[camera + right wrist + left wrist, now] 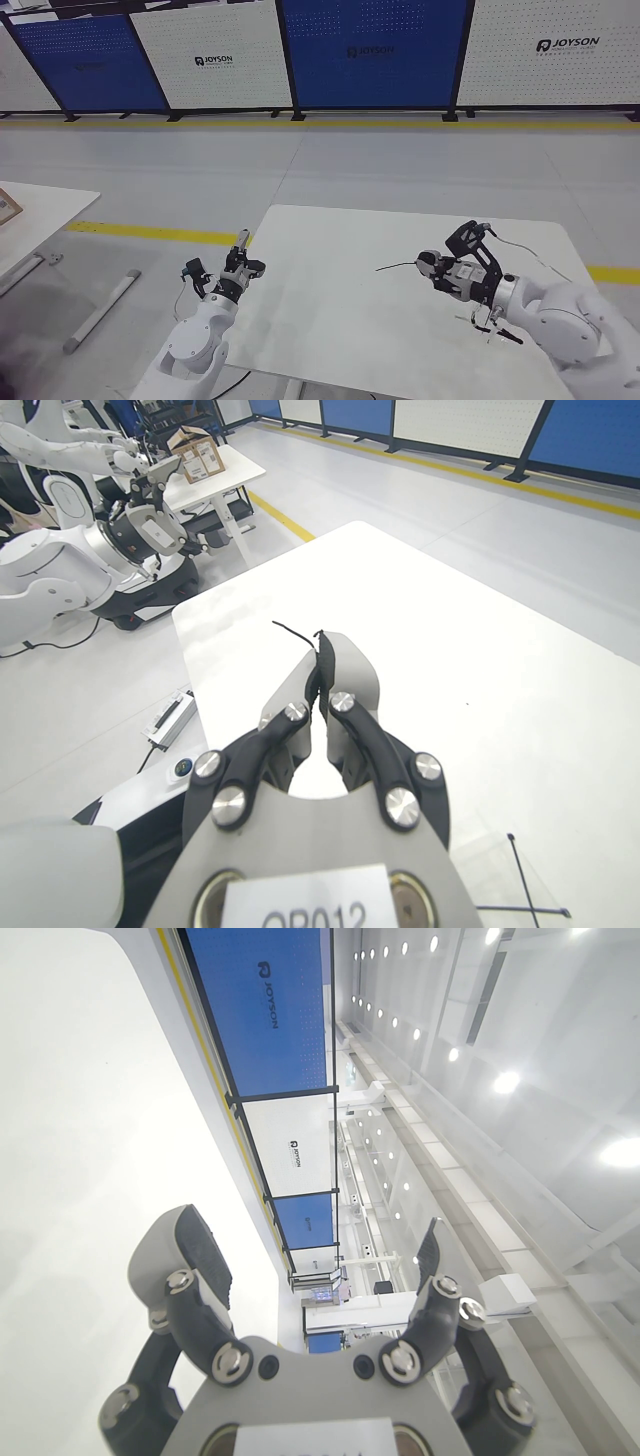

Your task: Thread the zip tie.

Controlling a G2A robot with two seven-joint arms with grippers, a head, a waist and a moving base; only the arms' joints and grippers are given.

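Right wrist view: right claw [320, 652] clamps zip tie [291, 630]; left wrist view: left claw [315, 1228] apart.

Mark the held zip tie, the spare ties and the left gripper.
Thin black plastic zip tie [292, 632], right wrist view: free tail.
Spare black zip ties [521, 870], right wrist view: one strap's middle.
Left gripper [311, 1223], left wrist view: midway between fingertips.

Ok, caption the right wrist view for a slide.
Right tool shut on a black zip tie over the white table.
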